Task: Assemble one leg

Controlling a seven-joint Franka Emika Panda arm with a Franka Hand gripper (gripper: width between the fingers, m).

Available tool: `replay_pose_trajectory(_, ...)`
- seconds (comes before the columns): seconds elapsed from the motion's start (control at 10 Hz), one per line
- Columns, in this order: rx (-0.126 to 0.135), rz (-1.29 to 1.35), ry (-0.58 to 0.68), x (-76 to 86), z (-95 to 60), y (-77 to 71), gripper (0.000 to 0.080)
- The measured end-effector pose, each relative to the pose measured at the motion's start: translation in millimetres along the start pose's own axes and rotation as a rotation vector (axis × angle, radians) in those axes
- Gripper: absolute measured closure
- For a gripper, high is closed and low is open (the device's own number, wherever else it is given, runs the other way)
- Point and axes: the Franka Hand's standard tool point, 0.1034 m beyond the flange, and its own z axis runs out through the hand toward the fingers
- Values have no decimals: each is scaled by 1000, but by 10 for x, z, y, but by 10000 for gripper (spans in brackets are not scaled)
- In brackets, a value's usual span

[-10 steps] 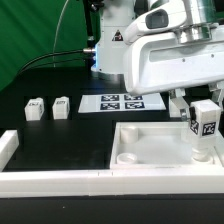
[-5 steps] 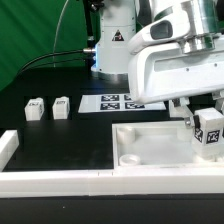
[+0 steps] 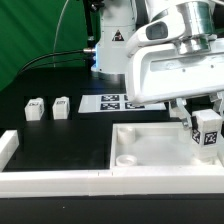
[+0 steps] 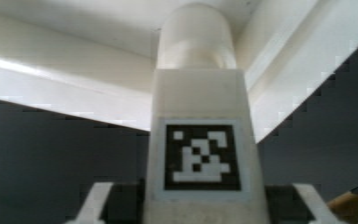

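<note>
Gripper [image 3: 204,112] is clamped on the leg [image 3: 208,135], holding it upright in the hole at the tabletop [image 3: 118,150] corner at the exterior view's right. Leg prob. set in its hole; screw-in left. Vs 1 s ago: leg is slightly lower and about as upright.
</note>
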Motion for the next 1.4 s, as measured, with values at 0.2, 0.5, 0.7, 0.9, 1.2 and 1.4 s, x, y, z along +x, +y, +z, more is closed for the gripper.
replay_pose_trajectory(0.2,1,-2,-2,40,-28,-1,294)
replay_pose_trajectory(0.5,-1,-2,0,54,-41,12,154)
replay_pose_trajectory(0.7,-1,-1,0,51,-39,16,151)
replay_pose_trajectory(0.9,-1,-1,0,49,-38,16,150)
replay_pose_trajectory(1.2,-1,-1,-1,45,-35,15,150)
replay_pose_trajectory(1.4,17,-4,-52,25,-18,-18,150)
